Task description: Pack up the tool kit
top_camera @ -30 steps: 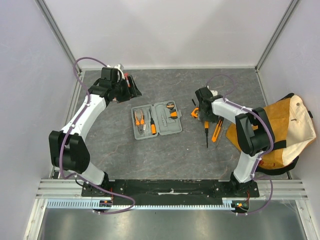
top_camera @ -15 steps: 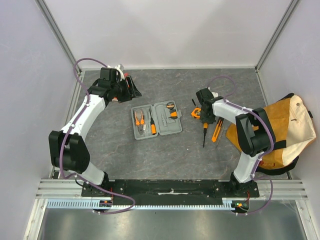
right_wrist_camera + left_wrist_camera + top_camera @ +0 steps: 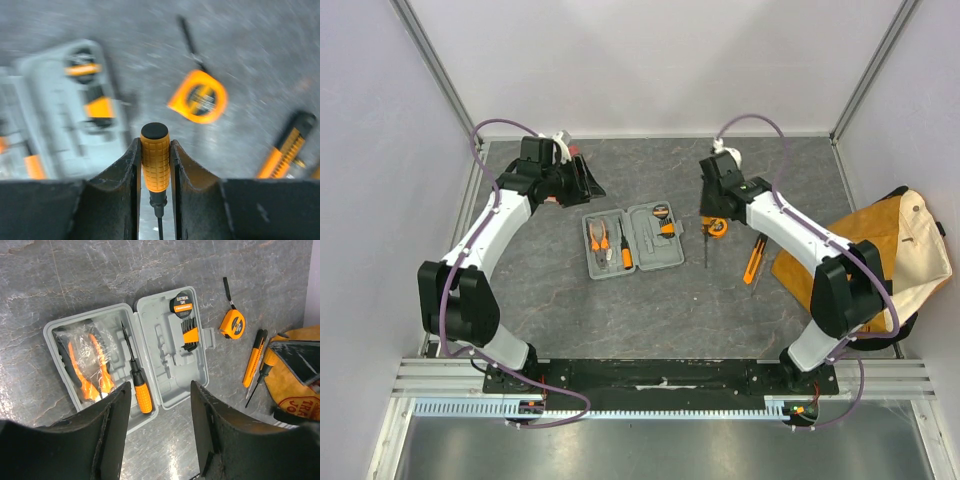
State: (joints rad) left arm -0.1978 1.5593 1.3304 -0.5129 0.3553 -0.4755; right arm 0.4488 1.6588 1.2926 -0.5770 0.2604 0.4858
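while your right hand (image 3: 154, 146) is clenched on the orange-handled screwdriver (image 3: 155, 172) above the surface (image 3: 620, 330), just right of the tool kit case (image 3: 170, 385), your left hand (image 3: 160, 390) hangs released off its far left corner. the case lies open and flat, pliers (image 3: 90, 371) and a second screwdriver (image 3: 141, 392) slotted inside.

One grey case (image 3: 170, 385), two screwdrivers (image 3: 137, 385) (image 3: 155, 157), one tape measure (image 3: 233, 323), one utility knife (image 3: 253, 357), one canvas bag (image 3: 880, 250)
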